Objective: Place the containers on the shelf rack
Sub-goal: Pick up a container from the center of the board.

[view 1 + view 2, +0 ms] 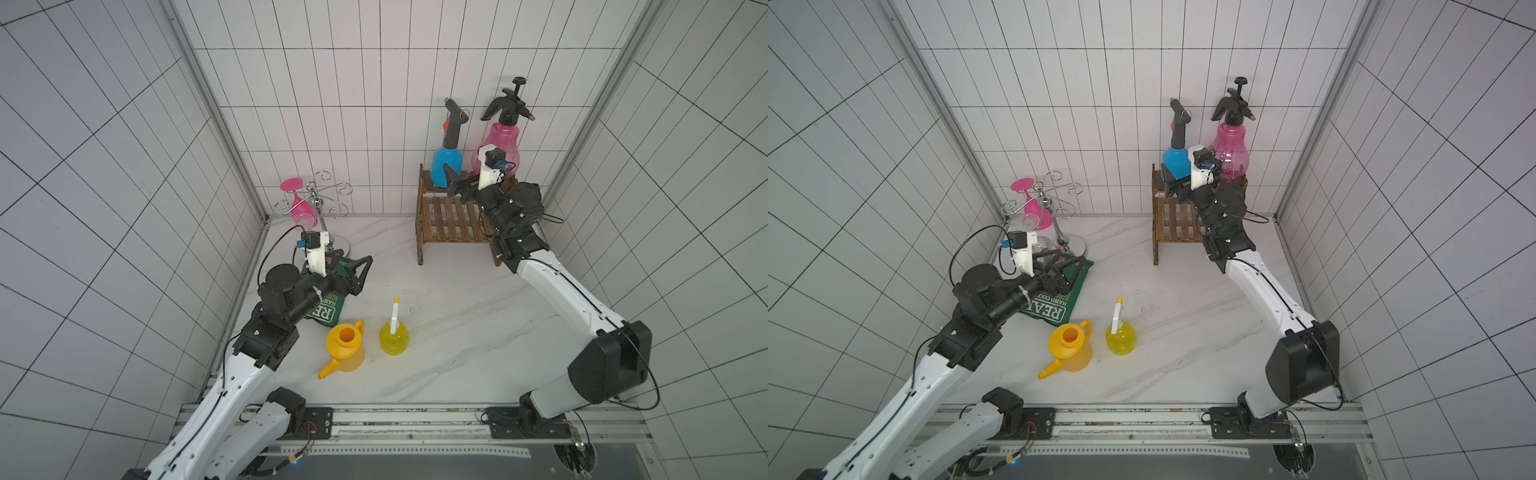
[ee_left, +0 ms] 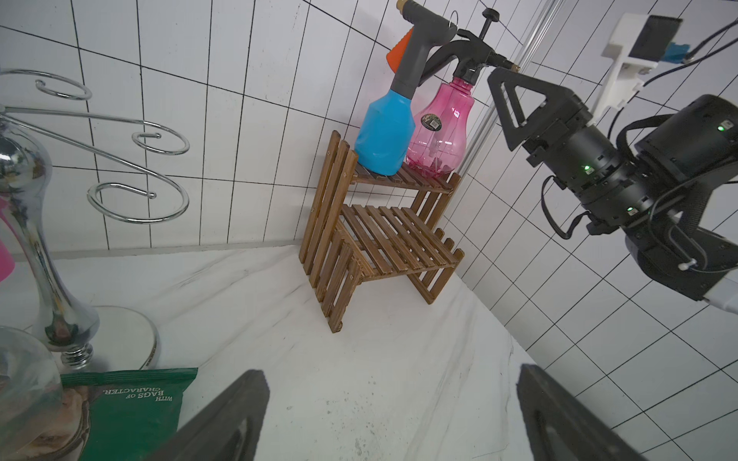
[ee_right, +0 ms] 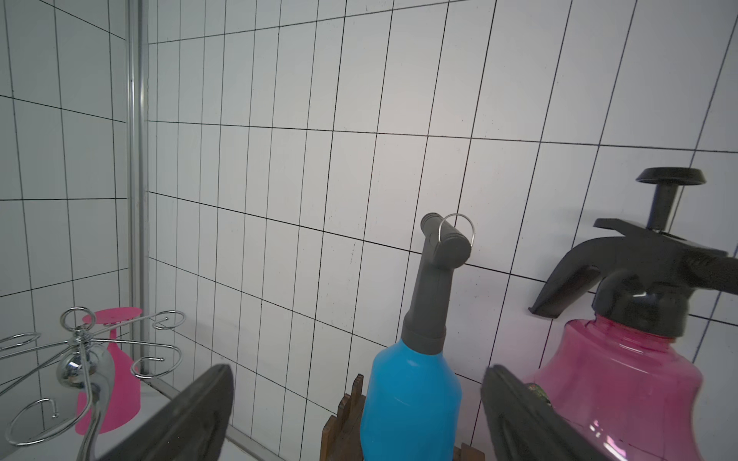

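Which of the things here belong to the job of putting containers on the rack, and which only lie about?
Belong to the job: blue sprayer and pink sprayer, already on the shelf rack; yellow trigger bottle and watering can, on the table.

Just lying about: pink wine glass, chrome glass holder, green snack bag.

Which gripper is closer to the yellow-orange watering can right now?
Left. The left gripper hovers open by the green snack bag, just behind the watering can. The right gripper is far off at the shelf rack, open near the blue sprayer on its top tier.
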You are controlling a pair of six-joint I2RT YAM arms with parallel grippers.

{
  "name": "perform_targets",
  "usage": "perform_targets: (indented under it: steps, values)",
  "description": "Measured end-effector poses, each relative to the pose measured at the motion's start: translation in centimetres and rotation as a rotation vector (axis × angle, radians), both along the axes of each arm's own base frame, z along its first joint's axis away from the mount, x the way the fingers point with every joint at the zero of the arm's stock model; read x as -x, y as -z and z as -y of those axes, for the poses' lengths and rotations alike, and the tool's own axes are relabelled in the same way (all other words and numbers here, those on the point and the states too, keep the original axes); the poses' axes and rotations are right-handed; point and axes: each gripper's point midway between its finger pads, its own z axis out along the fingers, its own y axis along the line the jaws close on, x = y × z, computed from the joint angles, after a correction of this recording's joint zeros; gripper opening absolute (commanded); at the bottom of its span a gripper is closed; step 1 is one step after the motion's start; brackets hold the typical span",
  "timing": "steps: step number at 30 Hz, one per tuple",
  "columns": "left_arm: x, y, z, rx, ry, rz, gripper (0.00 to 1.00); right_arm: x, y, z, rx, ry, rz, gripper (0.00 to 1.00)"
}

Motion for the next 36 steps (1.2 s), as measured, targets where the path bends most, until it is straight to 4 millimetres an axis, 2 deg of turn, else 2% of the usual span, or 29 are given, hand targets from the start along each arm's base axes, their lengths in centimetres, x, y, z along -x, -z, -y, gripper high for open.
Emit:
perform_targets:
  steps: [6, 10, 16, 21, 24, 27, 32, 36]
  values:
    - [0.2, 1.0, 0.3, 0.019, 0.011, -0.039, 0.99, 5.7, 0.3, 2.2, -0.015, -0.026, -0.02, 0.99]
    - [0.5, 1.4, 0.7, 0.034, 0.025, -0.058, 0.99, 9.2, 1.6, 4.0, -0.036, -0.037, -0.068, 0.99]
    - [1.8, 1.1, 1.4, 0.076, 0.062, -0.062, 0.99, 13.4, 5.9, 6.3, -0.052, -0.043, -0.224, 0.99]
    - [2.9, 1.9, 1.7, 0.12, 0.091, -0.089, 0.99, 17.1, 9.2, 8.4, -0.101, -0.046, -0.361, 0.99]
    - [2.8, 2.6, 1.8, 0.147, 0.089, -0.129, 0.99, 18.5, 10.8, 9.0, -0.154, -0.059, -0.448, 0.99]
    - [2.2, 3.0, 2.1, 0.18, 0.08, -0.171, 0.99, 19.0, 12.6, 8.7, -0.202, -0.091, -0.557, 0.99]
    - [0.2, 3.6, 2.6, 0.227, 0.031, -0.292, 0.98, 18.7, 17.8, 6.5, -0.255, -0.165, -0.82, 0.99]
    - [-1.0, 3.1, 2.3, 0.266, -0.042, -0.389, 0.98, 18.4, 21.3, 4.6, -0.273, -0.211, -1.02, 0.99]
